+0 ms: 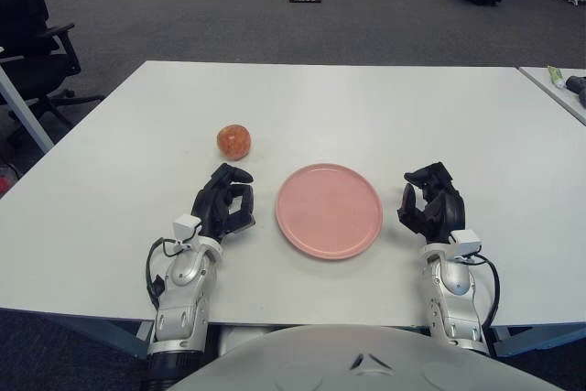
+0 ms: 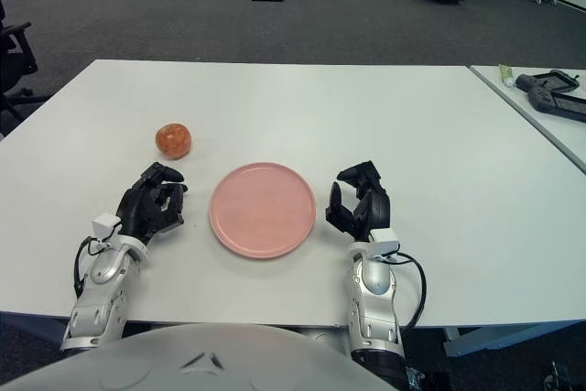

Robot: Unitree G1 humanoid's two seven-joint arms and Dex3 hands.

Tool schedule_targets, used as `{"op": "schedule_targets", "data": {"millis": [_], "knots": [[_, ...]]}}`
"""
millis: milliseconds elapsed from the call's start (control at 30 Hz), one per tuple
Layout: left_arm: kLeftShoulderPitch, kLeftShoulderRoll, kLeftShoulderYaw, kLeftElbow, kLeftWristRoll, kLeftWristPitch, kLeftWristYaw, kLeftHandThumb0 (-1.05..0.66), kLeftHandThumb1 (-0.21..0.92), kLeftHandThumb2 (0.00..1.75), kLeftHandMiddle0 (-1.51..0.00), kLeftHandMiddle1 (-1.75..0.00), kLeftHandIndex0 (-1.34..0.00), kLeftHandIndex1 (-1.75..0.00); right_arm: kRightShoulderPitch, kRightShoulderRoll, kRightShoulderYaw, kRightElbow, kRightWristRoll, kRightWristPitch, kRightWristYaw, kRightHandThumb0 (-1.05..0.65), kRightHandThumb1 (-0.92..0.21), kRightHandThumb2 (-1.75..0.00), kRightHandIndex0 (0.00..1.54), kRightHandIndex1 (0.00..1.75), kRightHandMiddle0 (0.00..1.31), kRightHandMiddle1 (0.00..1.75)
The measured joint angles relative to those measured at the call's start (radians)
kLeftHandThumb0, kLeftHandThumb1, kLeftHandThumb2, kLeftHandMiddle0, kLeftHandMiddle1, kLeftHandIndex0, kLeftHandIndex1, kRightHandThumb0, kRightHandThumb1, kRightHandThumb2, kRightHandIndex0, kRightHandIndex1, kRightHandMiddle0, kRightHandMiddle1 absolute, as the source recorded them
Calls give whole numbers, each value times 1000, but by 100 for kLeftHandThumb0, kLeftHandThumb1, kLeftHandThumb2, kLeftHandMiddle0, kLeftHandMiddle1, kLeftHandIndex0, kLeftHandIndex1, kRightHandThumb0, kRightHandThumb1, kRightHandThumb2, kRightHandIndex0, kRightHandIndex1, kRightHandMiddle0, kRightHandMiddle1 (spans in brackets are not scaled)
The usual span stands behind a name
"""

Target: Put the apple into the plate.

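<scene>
A white table [image 1: 366, 98] in a carpeted office is holding a pink plate [image 1: 329, 210] and a red apple [image 1: 234, 140].

The apple is sitting bare at the plate's 10 o'clock. The left hand [image 1: 222, 208] is hovering at the plate's 9 o'clock, fingers curled, gripping nothing. The right hand [image 1: 430, 205] is showing at 3 o'clock, likewise curled and empty.

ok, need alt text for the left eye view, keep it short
An apple sits on a white table, apart from an empty pink plate nearer the robot and to its right. The left hand shows just short of the apple with fingers curled, holding nothing; the right hand, also curled, shows right of the plate.
</scene>
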Motion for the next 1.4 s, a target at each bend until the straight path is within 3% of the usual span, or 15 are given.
{"op": "schedule_targets", "data": {"millis": [567, 733, 800, 867, 1000, 1067, 1133, 1200, 1267, 1400], "knots": [[-12, -4, -1, 58, 19, -78, 1, -48, 33, 131, -128, -175, -60, -175, 2, 0, -3, 0, 0, -1, -4, -41, -54, -104, 63, 139, 43, 175], [-54, 0, -1, 36, 89, -83, 46, -47, 34, 129, -127, -175, -59, -175, 4, 0, -4, 0, -2, -1, -5, -41, -55, -103, 63, 139, 43, 175], [-87, 12, -1, 23, 159, -95, 84, -46, 39, 123, -118, -175, -55, -175, 3, 0, -5, 0, -3, -1, -6, -41, -55, -103, 64, 139, 43, 175], [-130, 36, 2, 12, 240, -121, 128, -43, 48, 112, -98, -175, -48, -175, 3, 0, -6, 0, -4, -1, -7, -41, -55, -103, 64, 139, 43, 175], [-214, 104, 14, -8, 404, -183, 219, -39, 68, 84, -41, -175, -34, -175, 2, 0, -7, 5, -3, -1, -6, -41, -55, -103, 64, 138, 42, 175], [-249, 144, 21, -12, 494, -201, 266, -38, 76, 74, -26, -169, -29, -175, 1, 0, -8, 12, -2, -2, -5, -41, -56, -102, 64, 138, 42, 175], [-279, 179, 23, -6, 564, -212, 303, -60, 65, 85, -10, -153, -12, -155, 0, 0, -8, 22, -1, -5, -4, -41, -55, -103, 63, 138, 43, 175], [-323, 214, 25, 25, 614, -221, 329, -72, 58, 88, -5, -139, -6, -142, 0, 0, -9, 30, 3, -5, -3, -41, -55, -103, 63, 139, 43, 175], [-377, 248, 27, 66, 649, -222, 349, -78, 56, 88, -3, -130, -3, -132, -2, -1, -12, 39, 7, -7, -3, -41, -55, -103, 62, 139, 43, 175], [-482, 304, 22, 141, 697, -211, 368, -85, 48, 85, 0, -94, -1, -97, -6, 1, -10, 50, 10, -9, 0, -41, -55, -103, 61, 139, 43, 175]]}}
